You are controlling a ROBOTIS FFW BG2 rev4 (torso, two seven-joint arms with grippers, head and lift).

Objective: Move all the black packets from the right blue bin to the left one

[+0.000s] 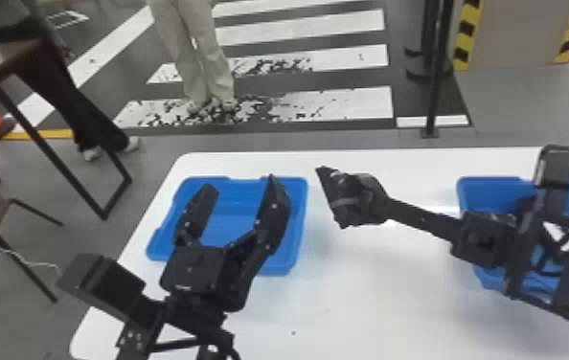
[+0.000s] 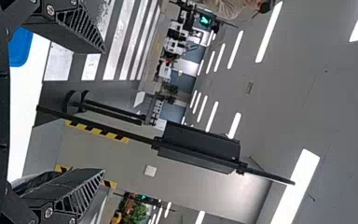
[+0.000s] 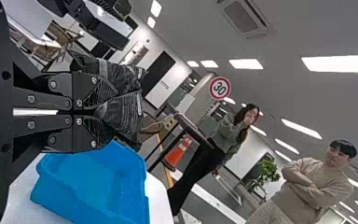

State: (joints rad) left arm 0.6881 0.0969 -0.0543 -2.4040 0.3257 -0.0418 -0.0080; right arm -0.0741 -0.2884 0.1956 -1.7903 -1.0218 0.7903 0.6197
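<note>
Bring the left gripper, fingers wide apart with nothing between, over from its spot across the left bin in the head view, so as to meet the right gripper. Then, with the right gripper clamped on a black packet just to the right of that bin, hold it out until the left gripper has it, and only then let go, gently, to avoid a spill onto the table. Afterwards, return to the right bin, partly hidden behind the right arm, for any remaining packets.
</note>
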